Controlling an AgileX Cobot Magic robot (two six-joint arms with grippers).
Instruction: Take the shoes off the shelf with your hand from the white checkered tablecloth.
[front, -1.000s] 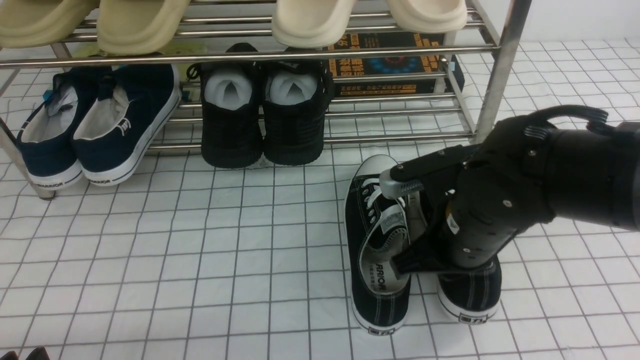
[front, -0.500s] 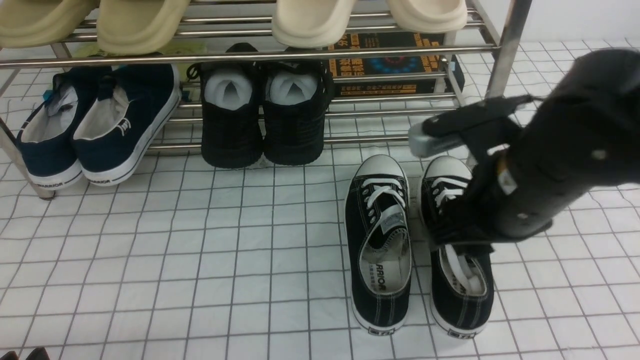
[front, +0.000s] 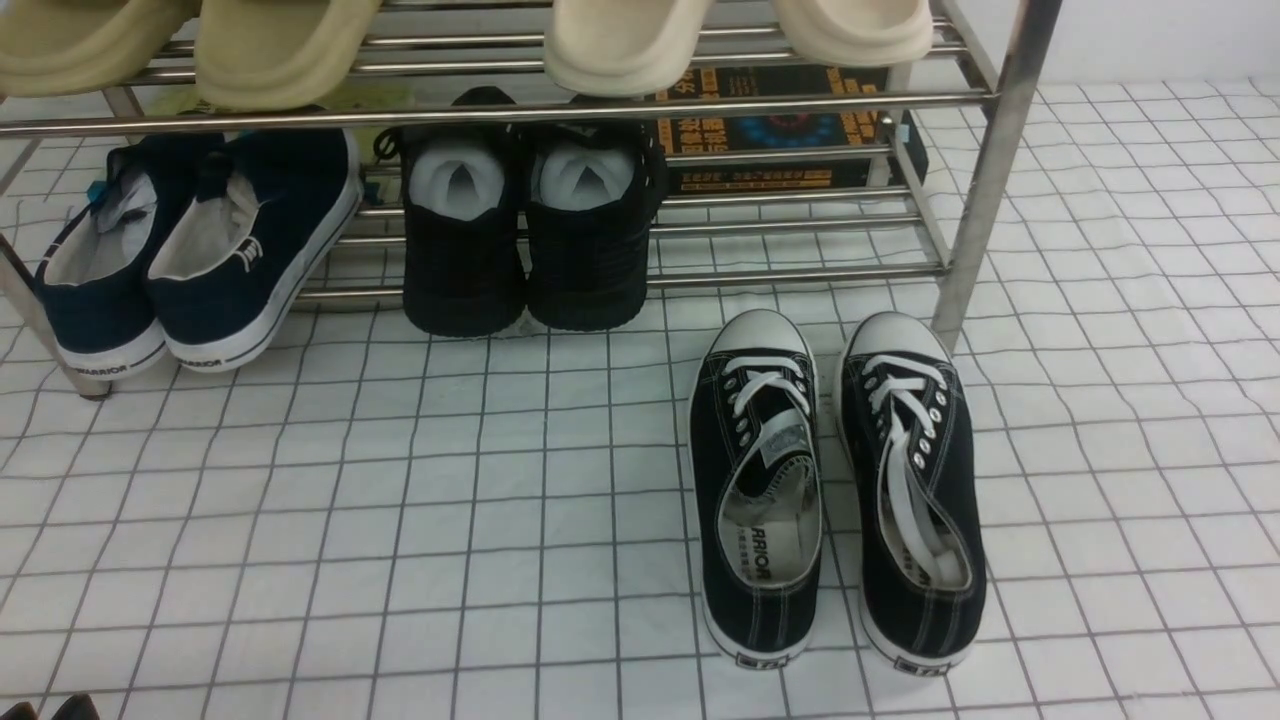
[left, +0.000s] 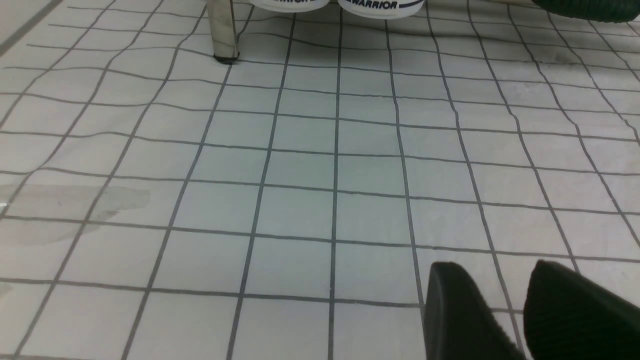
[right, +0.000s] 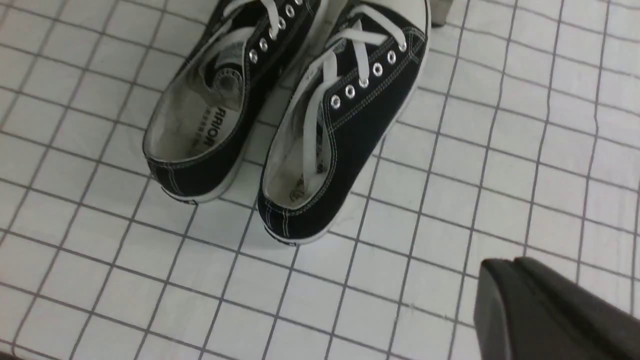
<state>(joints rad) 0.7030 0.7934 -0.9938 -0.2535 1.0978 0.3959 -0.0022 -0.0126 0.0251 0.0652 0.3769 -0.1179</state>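
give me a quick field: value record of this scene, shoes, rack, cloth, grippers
task shoes: pair of black canvas lace-up sneakers with white toe caps, side by side on the cloth, off the rack, toes toward it
rack: chrome tube shoe rack, two tiers
lower tier: navy slip-ons, all-black shoes stuffed with white paper
upper tier: cream slippers
surface: white checkered tablecloth
left gripper: above bare cloth, holding nothing
right gripper: partly in view, apart from the sneakers, state unclear

Front view faces the shelf (front: 960, 250) – wrists (low) look down.
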